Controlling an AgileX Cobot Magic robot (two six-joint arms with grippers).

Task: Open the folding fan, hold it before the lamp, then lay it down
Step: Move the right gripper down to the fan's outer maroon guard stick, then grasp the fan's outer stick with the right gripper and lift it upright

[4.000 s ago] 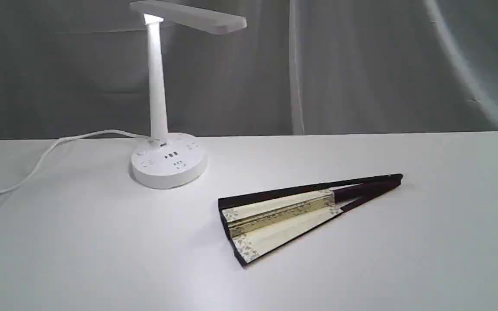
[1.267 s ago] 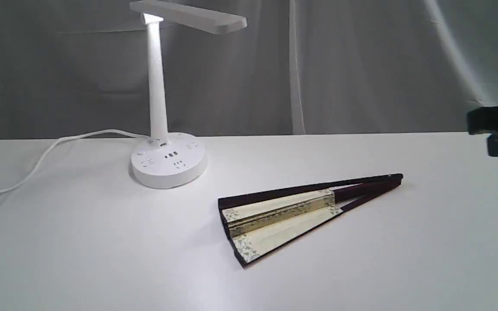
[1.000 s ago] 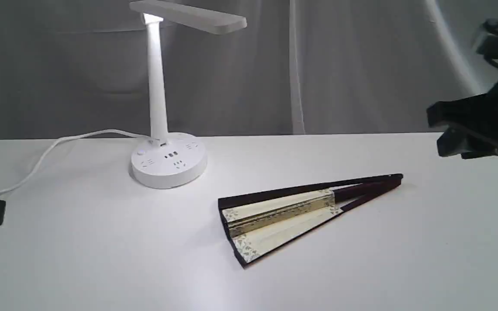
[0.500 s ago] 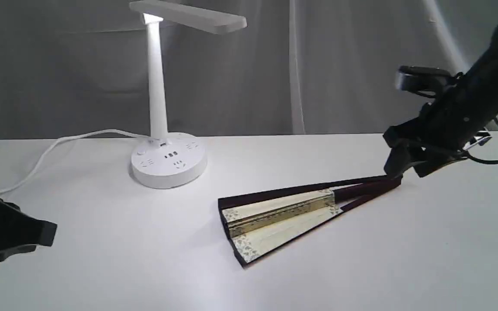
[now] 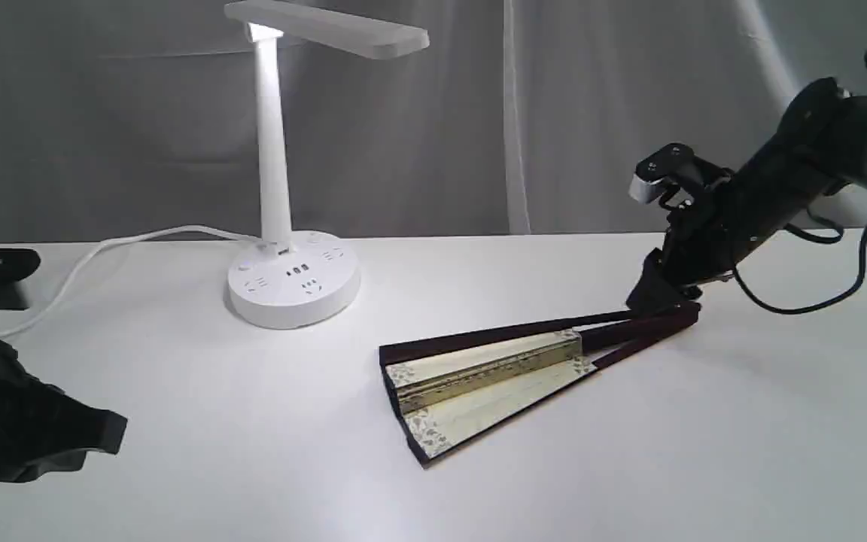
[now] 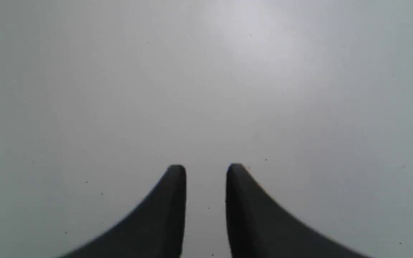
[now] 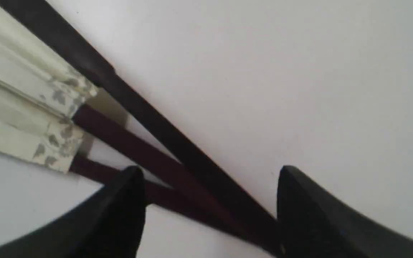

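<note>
A partly spread folding fan (image 5: pixel 490 373) lies on the white tabletop (image 5: pixel 629 467), nearer than the lamp (image 5: pixel 275 150) and to its right. The right gripper (image 7: pixel 210 171) straddles its dark rib end, fingers (image 7: pixel 120 204) wide apart. At near left hovers the left gripper (image 6: pixel 205 168), fingers slightly apart, empty.

Lamp (image 5: pixel 274 150) upper left on the table (image 5: pixel 667 467), fan (image 5: pixel 494 369) flat at centre, below-right of it, right gripper (image 5: pixel 659 295) at the fan's right tip, left gripper (image 5: pixel 106 440) lower left

Right gripper (image 7: pixel 210 172) arrived at rib end of folding fan (image 5: pixel 494 376) (jaws wide), left gripper (image 6: pixel 205 168) entered view
</note>
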